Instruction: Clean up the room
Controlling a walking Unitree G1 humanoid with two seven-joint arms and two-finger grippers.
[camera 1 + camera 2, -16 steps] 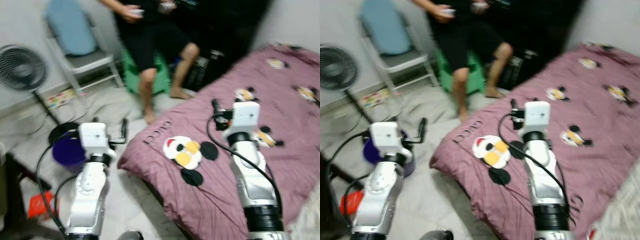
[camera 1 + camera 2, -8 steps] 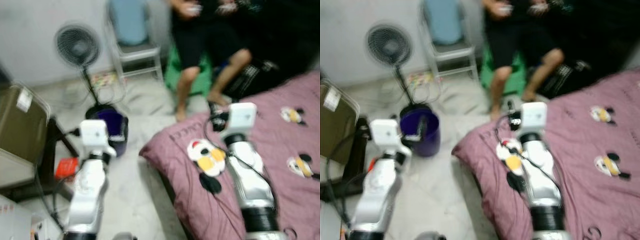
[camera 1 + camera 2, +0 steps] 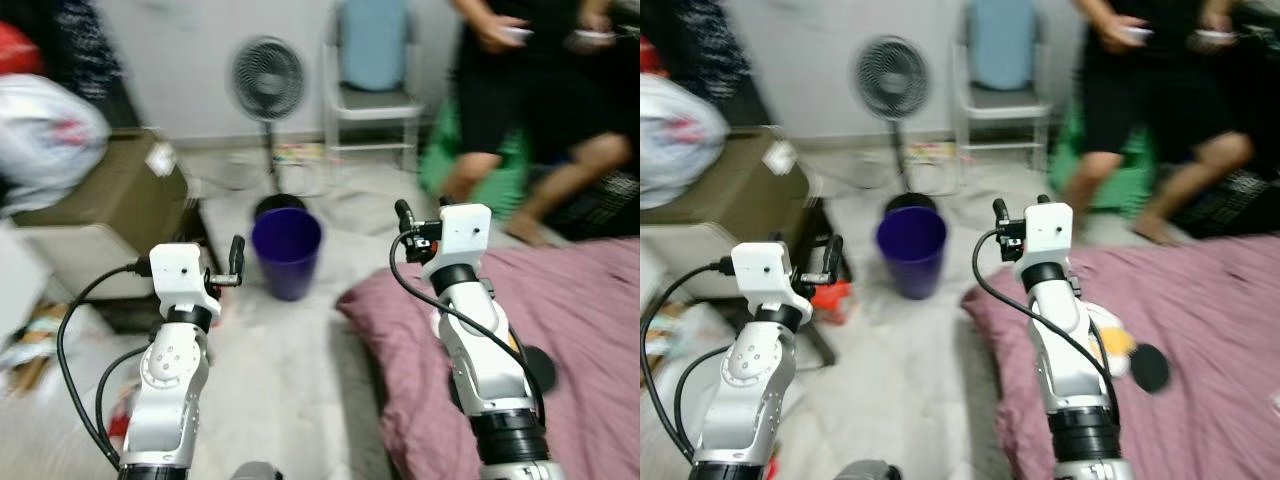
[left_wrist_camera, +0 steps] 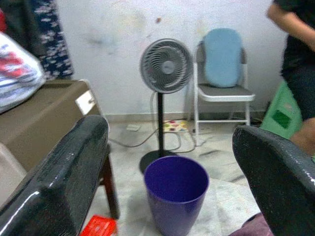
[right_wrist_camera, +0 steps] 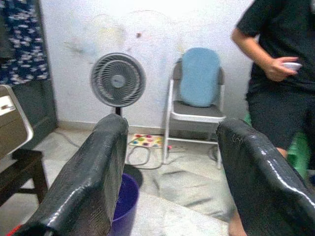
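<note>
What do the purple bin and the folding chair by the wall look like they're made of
The purple bin looks like smooth moulded plastic: one even colour, a thin rim, a slight sheen. The folding chair seems to have a pale painted metal tube frame, judging by its thin legs, with a grey padded seat and a soft light blue back cushion.

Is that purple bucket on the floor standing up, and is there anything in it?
The purple bucket stands upright, its open mouth facing up. What shows of its inside looks empty, though the very bottom is hidden from view.
</note>
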